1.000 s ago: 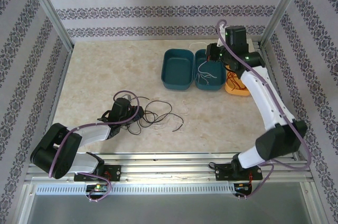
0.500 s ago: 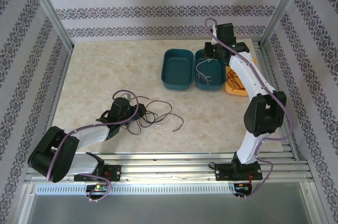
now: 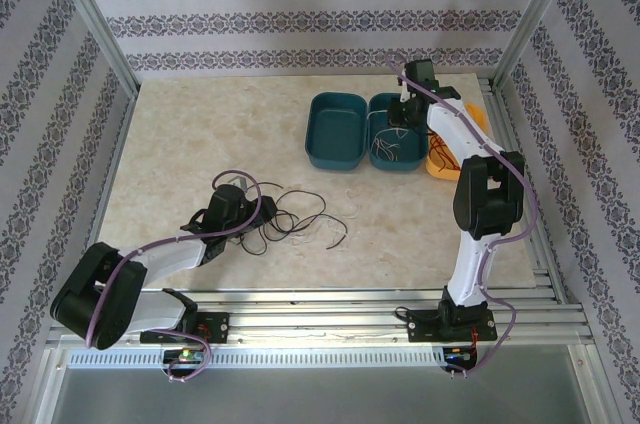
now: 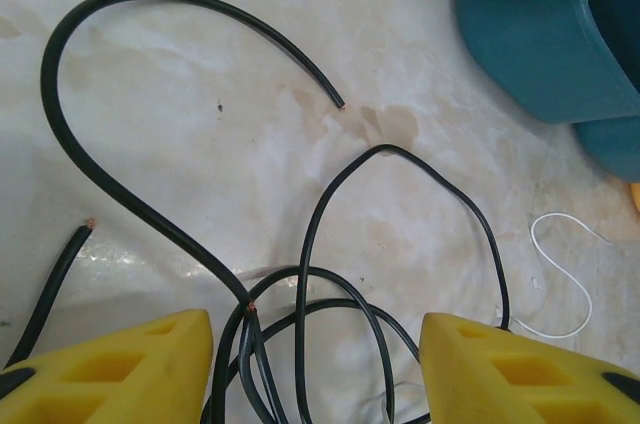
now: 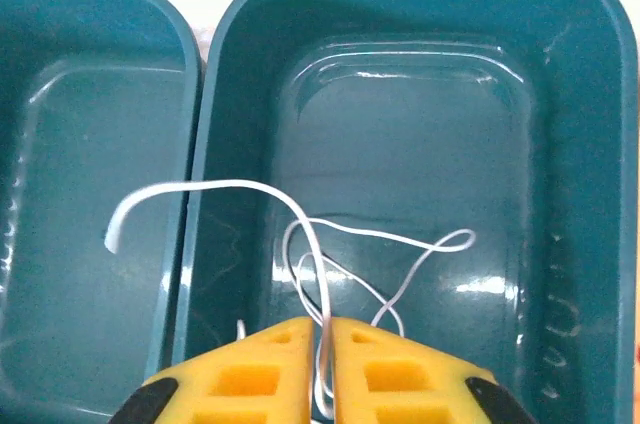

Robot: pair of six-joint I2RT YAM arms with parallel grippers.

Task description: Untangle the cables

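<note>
The black cables point(image 3: 295, 219) lie in a loose tangle on the table near its front. My left gripper point(image 3: 245, 209) is low at the tangle's left edge. Its yellow fingers point(image 4: 120, 364) stand wide apart, and my left gripper point(image 4: 315, 334) straddles loops of black cable point(image 4: 299, 248) without pinching them. My right gripper point(image 3: 398, 116) hangs over the right teal bin point(image 3: 397, 167), where white cables point(image 3: 390, 149) lie. Up close, my right gripper point(image 5: 322, 329) has its fingers a narrow slit apart with a white cable point(image 5: 215, 182) running through the slit, its loops down in the bin point(image 5: 570, 144).
A second teal bin point(image 3: 312, 129) stands left of the first. An orange bin point(image 3: 450, 172) with red cables point(image 3: 442, 154) stands to its right. A loose white strand point(image 4: 560, 274) lies on the table right of the black tangle. Metal frame posts line the table's sides.
The right arm came down over the right teal bin with the white cable. The left gripper's fingers spread apart over the black tangle.
</note>
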